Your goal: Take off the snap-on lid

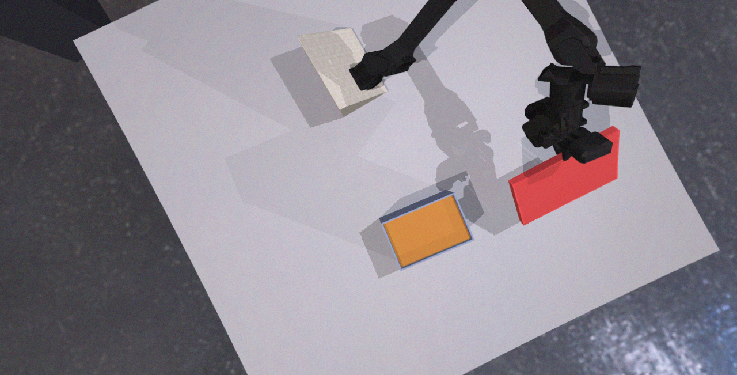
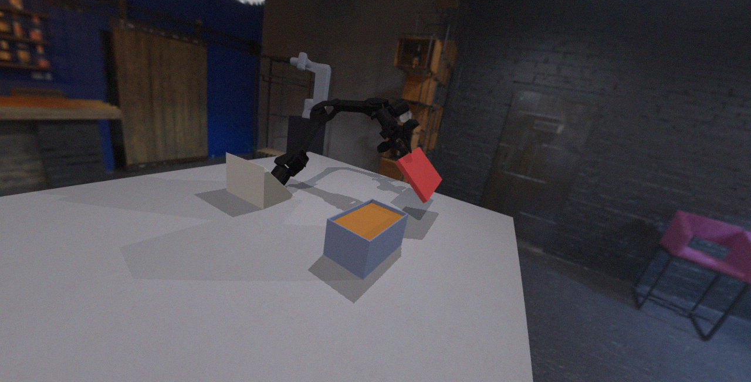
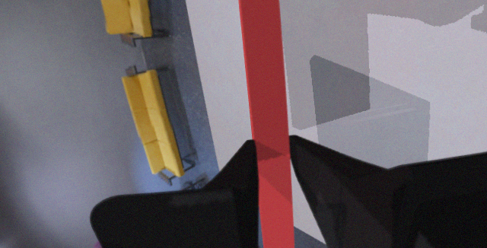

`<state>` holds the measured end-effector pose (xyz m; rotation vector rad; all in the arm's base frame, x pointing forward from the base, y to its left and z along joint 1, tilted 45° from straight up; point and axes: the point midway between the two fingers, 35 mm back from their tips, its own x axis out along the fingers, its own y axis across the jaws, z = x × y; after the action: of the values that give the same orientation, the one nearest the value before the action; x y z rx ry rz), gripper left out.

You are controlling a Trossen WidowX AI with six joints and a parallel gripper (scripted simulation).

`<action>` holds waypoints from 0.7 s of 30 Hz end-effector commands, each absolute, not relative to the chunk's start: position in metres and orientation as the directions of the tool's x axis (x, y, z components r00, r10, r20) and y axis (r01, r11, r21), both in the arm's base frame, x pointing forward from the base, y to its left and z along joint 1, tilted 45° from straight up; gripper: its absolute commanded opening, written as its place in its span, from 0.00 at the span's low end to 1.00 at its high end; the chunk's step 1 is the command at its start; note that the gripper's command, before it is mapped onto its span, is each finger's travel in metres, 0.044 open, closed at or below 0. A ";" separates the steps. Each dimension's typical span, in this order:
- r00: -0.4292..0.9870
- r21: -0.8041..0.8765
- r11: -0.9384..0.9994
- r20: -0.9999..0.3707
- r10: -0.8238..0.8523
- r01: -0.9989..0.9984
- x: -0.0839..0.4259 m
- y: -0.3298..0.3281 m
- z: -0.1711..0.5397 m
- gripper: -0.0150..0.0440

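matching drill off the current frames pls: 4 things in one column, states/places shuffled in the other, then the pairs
Things
1. lid
2. box
3. gripper
4. wedge

States or places
A. open on top, orange inside, standing on the table
B. beige, resting on the table near the arm's base
C. shut on the lid's edge
D. red, tilted, off the table, beside the box

Pairs: 1-D, 2-A, 3-C, 4-B
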<state>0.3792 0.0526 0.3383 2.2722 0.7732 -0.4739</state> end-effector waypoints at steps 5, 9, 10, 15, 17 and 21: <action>0.768 0.495 -0.600 -0.515 0.380 0.629 0.380 0.053 0.337 0.25; 0.768 0.495 -0.600 -0.515 0.380 0.629 0.379 0.056 0.332 0.25; 0.768 0.495 -0.600 -0.515 0.381 0.629 0.379 0.057 0.331 0.25; 0.769 0.495 -0.600 -0.514 0.381 0.628 0.379 0.060 0.327 0.25; 0.769 0.495 -0.600 -0.514 0.381 0.628 0.379 0.061 0.326 0.25; 0.769 0.495 -0.600 -0.514 0.381 0.628 0.379 0.064 0.324 0.25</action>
<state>0.3794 0.0645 0.3236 2.2729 0.7706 -0.4733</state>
